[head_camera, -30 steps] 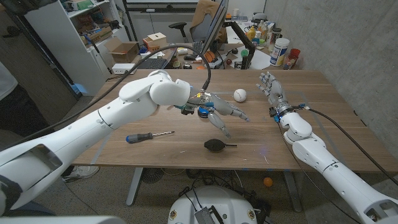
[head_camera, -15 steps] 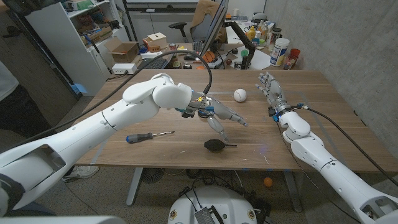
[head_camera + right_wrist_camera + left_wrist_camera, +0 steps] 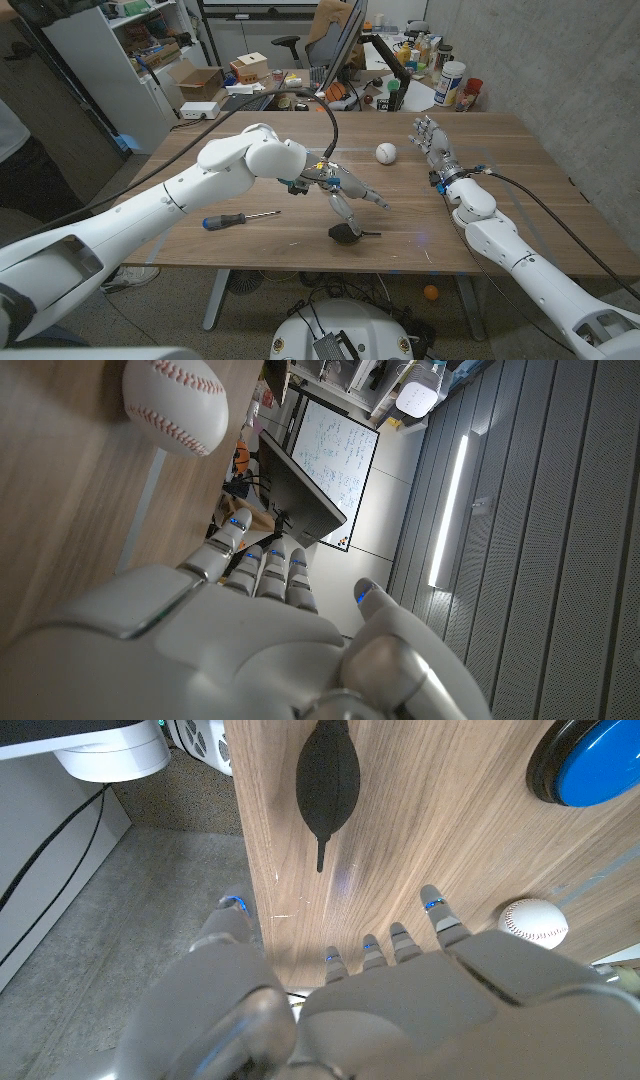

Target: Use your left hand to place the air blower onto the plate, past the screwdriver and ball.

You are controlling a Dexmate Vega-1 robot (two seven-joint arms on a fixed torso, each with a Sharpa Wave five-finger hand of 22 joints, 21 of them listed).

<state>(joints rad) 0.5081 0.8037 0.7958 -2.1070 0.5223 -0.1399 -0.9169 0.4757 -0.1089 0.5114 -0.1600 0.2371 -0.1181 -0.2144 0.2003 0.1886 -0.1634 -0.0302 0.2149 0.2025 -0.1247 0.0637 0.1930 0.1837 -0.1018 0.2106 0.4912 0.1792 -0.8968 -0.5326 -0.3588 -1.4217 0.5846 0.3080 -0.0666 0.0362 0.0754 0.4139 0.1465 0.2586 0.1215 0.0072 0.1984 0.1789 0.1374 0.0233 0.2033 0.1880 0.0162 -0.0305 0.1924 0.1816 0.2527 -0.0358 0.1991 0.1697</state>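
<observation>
- The black air blower (image 3: 345, 234) is seen lying on its side on the wooden table (image 3: 250, 245), near the front edge, with its thin nozzle pointed toward the robot's right
- The left hand (image 3: 348, 192) is held just above the air blower, fingers spread and angled downward; nothing is grasped, and whether a fingertip touches the bulb cannot be told
- In the left wrist view, the air blower (image 3: 327, 782) is shown past the extended fingers (image 3: 437, 914), with a blue plate (image 3: 590, 760) at the picture's edge
- A screwdriver (image 3: 238, 218) with a blue and black handle is seen to the blower's left, well apart
- A white ball (image 3: 386, 152) is seen farther back, beside the right hand (image 3: 432, 140), which is raised with fingers apart and empty
</observation>
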